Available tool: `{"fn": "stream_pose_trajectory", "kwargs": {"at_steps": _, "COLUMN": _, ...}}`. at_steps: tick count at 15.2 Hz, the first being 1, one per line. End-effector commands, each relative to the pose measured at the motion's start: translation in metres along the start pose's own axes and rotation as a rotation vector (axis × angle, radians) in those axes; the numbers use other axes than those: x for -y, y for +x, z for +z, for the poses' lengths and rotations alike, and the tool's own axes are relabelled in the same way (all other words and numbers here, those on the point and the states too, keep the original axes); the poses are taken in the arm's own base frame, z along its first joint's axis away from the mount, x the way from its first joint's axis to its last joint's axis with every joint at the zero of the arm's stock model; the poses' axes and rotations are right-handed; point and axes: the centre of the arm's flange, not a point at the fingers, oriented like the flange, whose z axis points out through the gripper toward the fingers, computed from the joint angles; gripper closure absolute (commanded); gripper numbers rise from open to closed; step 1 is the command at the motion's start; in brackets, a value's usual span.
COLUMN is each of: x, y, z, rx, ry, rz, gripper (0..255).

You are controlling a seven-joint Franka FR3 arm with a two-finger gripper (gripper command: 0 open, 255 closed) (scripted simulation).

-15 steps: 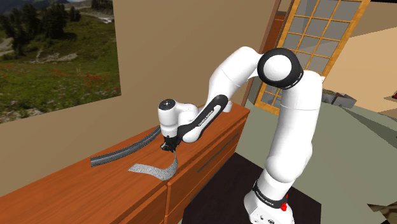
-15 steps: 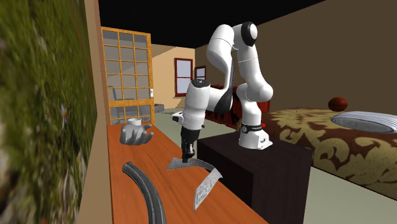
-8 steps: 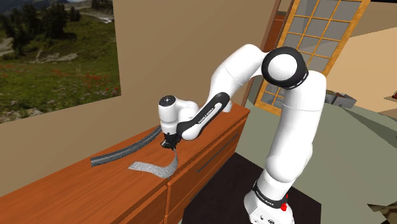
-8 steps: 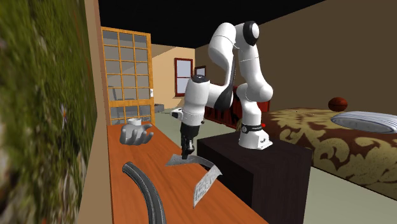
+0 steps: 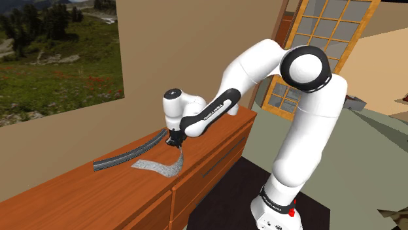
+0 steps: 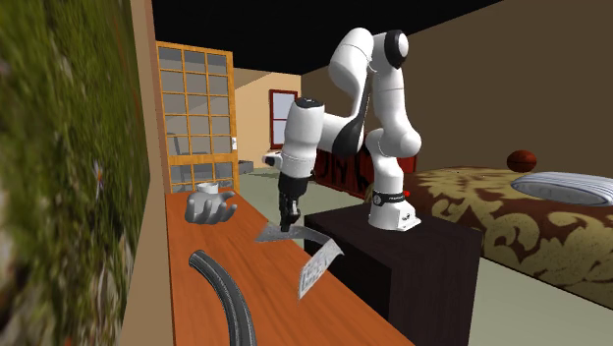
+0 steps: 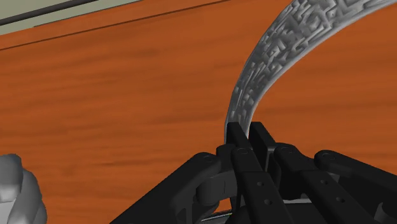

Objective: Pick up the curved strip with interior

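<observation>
A grey curved strip (image 5: 157,166) with a maze-like relief hangs from my gripper (image 5: 176,145), which is shut on one end of it. The strip arcs away from the black fingers (image 7: 236,135) over the wooden top (image 7: 114,114). From the second exterior view, the gripper (image 6: 286,226) points straight down and the strip (image 6: 319,265) curls off toward the top's near edge, its free end raised above the wood. A second, dark curved strip (image 5: 127,155) lies flat on the top toward the wall, apart from the gripper.
The surface is a long wooden dresser top (image 5: 85,189) against a tan wall. A grey hand-shaped object (image 6: 209,206) sits on the top beyond the gripper, near the lattice door (image 6: 196,118). The dark strip (image 6: 221,290) lies along the wall side.
The gripper has risen and shifted slightly with the grey strip clasped. The strip has come up off the wood. The dark strip has not moved.
</observation>
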Motion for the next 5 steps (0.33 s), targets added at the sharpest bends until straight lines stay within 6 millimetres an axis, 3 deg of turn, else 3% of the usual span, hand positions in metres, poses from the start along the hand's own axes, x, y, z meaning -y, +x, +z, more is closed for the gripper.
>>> {"fn": "stream_pose_trajectory", "kwargs": {"at_steps": 1, "x": -0.003, "y": 0.000, "z": -0.010, "rx": 0.000, "ry": 0.000, "rz": 0.000, "gripper": 255}}
{"fn": "stream_pose_trajectory", "kwargs": {"at_steps": 5, "x": -0.005, "y": 0.002, "z": -0.021, "rx": 0.000, "ry": 0.000, "rz": 0.000, "gripper": 255}}
